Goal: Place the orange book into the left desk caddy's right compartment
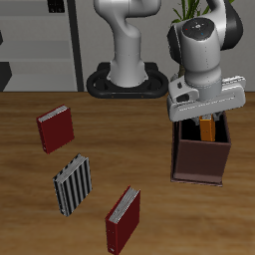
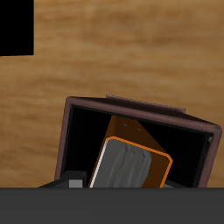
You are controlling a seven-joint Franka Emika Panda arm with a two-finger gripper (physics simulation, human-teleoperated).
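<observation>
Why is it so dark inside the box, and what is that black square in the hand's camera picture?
Wrist view: the dark maroon-brown open-top desk caddy's walls shade its inside nearly black, while the thin orange-covered book with pale page edges stays bright; the flat black square in the corner shows no scene at all. Exterior view: even, soft light, no glare; the gripper partly hides the caddy's opening.

Grained wooden table (image 1: pixel 149 214), matt maroon caddy (image 1: pixel 199 164), orange book (image 2: pixel 144 140) with smooth cover and pale paper edges
</observation>
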